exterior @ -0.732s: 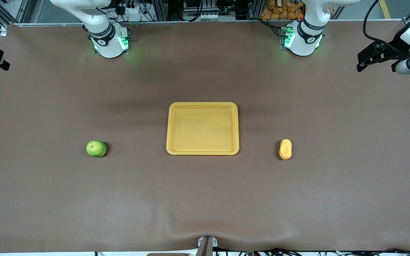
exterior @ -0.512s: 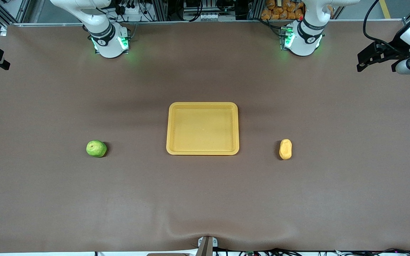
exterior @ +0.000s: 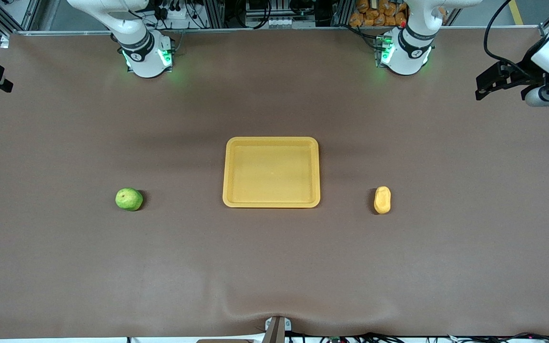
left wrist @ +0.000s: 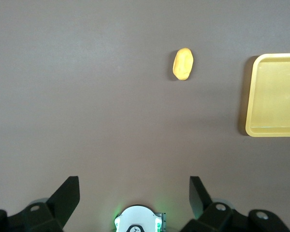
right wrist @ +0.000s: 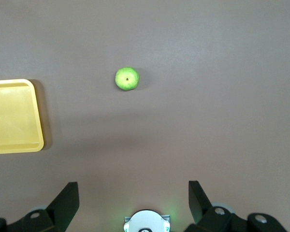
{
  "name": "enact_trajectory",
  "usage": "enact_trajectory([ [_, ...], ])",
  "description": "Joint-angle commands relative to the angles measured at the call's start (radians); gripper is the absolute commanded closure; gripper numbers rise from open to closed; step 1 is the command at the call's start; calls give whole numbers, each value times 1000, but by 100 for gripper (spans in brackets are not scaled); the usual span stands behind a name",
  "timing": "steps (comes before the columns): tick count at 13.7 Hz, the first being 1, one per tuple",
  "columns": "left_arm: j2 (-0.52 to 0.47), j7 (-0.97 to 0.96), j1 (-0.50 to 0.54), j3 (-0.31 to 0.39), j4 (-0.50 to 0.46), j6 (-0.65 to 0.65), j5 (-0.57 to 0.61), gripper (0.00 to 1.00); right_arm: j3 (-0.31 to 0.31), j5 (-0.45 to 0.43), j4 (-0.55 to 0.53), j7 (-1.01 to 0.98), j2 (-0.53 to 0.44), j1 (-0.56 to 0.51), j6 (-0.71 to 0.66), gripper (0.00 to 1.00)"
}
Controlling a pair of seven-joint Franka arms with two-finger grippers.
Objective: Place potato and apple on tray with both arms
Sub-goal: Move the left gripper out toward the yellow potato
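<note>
The tray (exterior: 271, 172) sits flat in the middle of the brown table (exterior: 274, 267), nothing on it. The potato (exterior: 382, 199) lies on the cloth toward the left arm's end of the table, at about four o'clock from the tray's middle in the front view, well apart from the rim and level with the tray's nearer edge. It lies with its long axis running toward the front camera. The apple (exterior: 128, 199) rests toward the right arm's end, at about eight o'clock from the tray, about as far out as the potato is on its own side. In the right wrist view its dimpled stem end faces up.

The left gripper (left wrist: 134, 193) hangs high over the table at the left arm's end, up near two o'clock from the tray in the front view. Its two black fingers (left wrist: 67, 200) stand wide apart and hold nothing. From its wrist camera I can see the potato (left wrist: 183, 64) and one end of the tray (left wrist: 273, 130) below it, and the left arm's base (exterior: 405, 55) with its green lights.

The right gripper (right wrist: 133, 195) shows only a dark corner at the front view's edge, around ten o'clock from the tray. Its wrist camera looks down on the apple (right wrist: 127, 78), a corner of the tray (right wrist: 14, 142) and the right arm's base (exterior: 146, 56). Its fingers (right wrist: 66, 199) are spread wide too, with nothing between them.
</note>
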Motion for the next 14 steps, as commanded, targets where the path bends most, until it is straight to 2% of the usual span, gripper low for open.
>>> enact_trajectory([
  [1, 46, 5, -1, 4, 17, 1, -14, 0, 15, -15, 8, -15, 24, -28, -3, 0],
  [7, 158, 3, -5, 0, -16, 79, -6, 0, 15, -17, 9, -15, 66, -47, 2, 0],
  [14, 160, 2, -5, -5, -263, 379, -8, 0, 16, -14, 25, -15, 149, -57, 5, 0],
])
